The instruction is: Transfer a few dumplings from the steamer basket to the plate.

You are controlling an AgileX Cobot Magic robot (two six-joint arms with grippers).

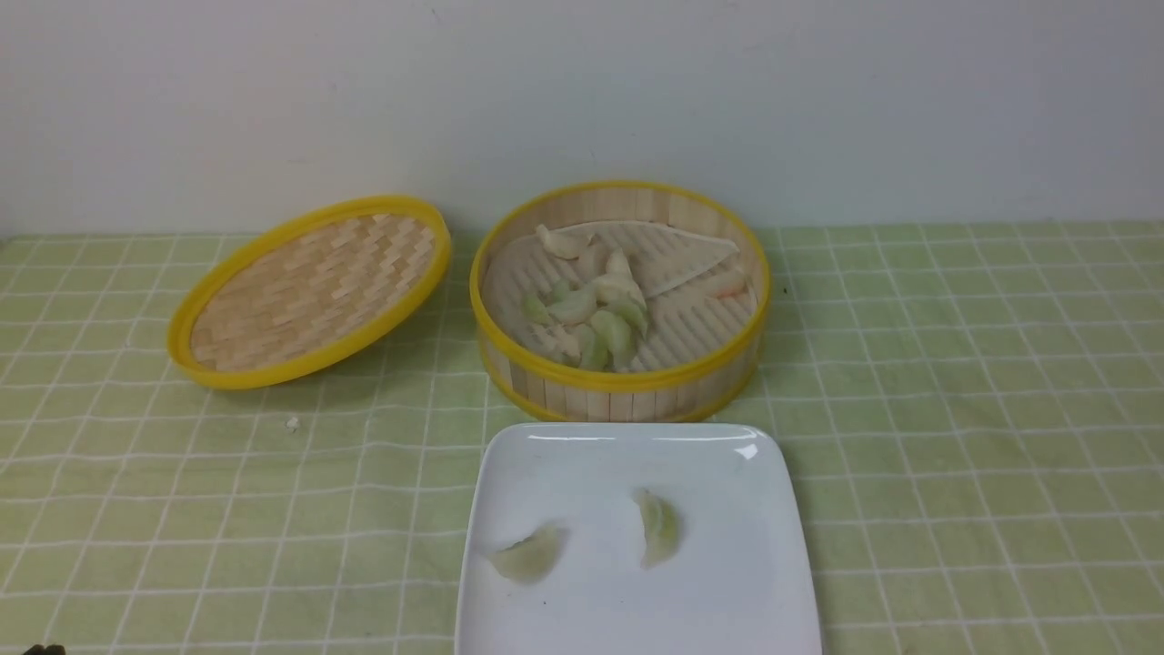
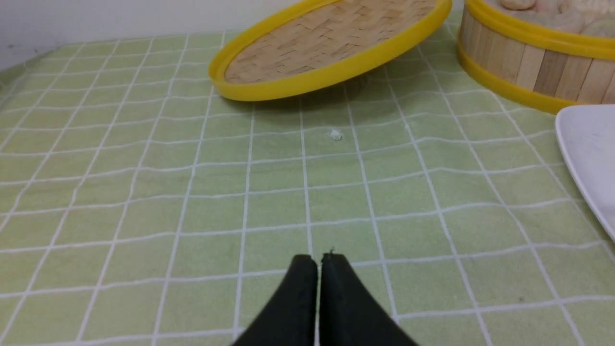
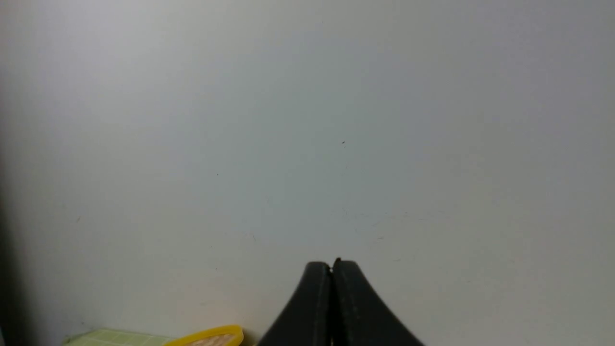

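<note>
Lying apart from left claw [image 2: 318, 259] is the plate [image 2: 590, 149].

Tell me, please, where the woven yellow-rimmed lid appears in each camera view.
Front view: lid left of centre, tilted, beside the steamer basket.
Left wrist view: lid across the picture's top, beyond the left gripper.
Right wrist view: only a rim sliver at the bottom edge, beside the right gripper.
Shared landmark: the green checked tablecloth.

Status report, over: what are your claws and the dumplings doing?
Left gripper shut, empty. Right gripper shut, empty. Two dumplings on plate, pile in basket. Lid beside basket, not blocking.
</note>
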